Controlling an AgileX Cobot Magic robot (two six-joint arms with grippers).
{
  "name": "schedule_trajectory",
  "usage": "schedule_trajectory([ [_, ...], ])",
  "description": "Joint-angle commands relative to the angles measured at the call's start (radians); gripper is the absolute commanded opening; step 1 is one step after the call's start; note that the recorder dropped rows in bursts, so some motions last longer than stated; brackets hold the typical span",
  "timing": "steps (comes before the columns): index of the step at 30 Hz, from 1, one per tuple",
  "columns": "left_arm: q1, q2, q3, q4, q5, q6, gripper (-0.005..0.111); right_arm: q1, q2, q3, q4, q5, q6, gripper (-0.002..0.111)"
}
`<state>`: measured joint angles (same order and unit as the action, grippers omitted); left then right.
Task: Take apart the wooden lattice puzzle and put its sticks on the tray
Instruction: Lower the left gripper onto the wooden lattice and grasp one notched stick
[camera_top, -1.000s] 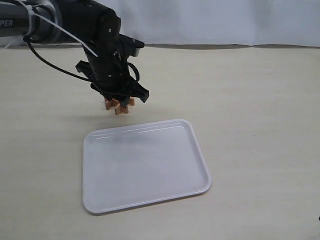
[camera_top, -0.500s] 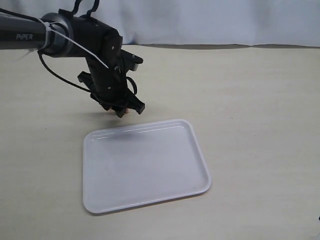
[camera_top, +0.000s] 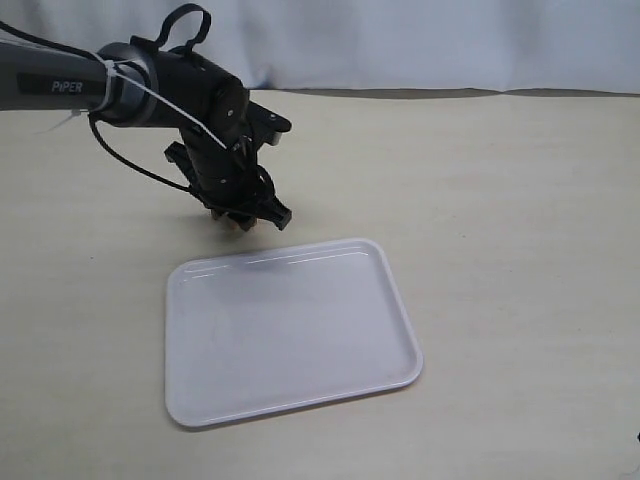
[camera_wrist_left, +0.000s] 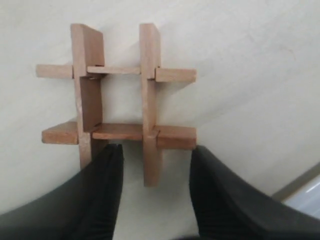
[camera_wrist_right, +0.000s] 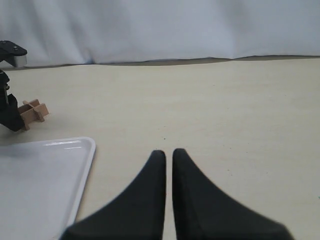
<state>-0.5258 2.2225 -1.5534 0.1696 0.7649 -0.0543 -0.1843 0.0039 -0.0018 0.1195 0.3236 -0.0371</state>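
Note:
The wooden lattice puzzle (camera_wrist_left: 150, 100) lies whole on the table as a hash of four crossed reddish-brown sticks. My left gripper (camera_wrist_left: 155, 150) is open over its near side, with the end of one stick between the spread fingers (camera_wrist_left: 107, 165), and that stick is much narrower than the gap. In the exterior view the left gripper (camera_top: 245, 215) hides nearly all of the puzzle (camera_top: 240, 224), just beyond the far edge of the white tray (camera_top: 395, 290). Nothing lies on the tray. My right gripper (camera_wrist_right: 168, 152) is shut on nothing, high over bare table, and sees the puzzle (camera_wrist_right: 32, 113) from afar.
A white curtain (camera_top: 420, 40) closes off the table's far edge. The left arm and its cable (camera_top: 130, 150) reach in from the upper left. The tray's corner (camera_wrist_left: 307, 200) shows beside the left gripper.
The left gripper came down from above the table with its fingers open to the puzzle already lying beyond the tray. The right gripper's view has no earlier frame.

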Motion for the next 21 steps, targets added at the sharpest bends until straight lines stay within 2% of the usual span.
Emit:
schedule_trajectory([
  [1,0.001,0.001,-0.005,0.002,-0.015,-0.003,0.03,0.003,-0.004,0.002,0.0,-0.003,-0.001,0.005],
  [6,0.001,0.001,-0.005,0.002,-0.006,0.004,-0.001,0.003,-0.004,0.002,0.0,-0.003,-0.001,0.005],
  [21,0.001,-0.024,-0.007,-0.007,0.024,0.031,0.0,0.003,-0.004,0.002,0.0,-0.003,-0.001,0.005],
])
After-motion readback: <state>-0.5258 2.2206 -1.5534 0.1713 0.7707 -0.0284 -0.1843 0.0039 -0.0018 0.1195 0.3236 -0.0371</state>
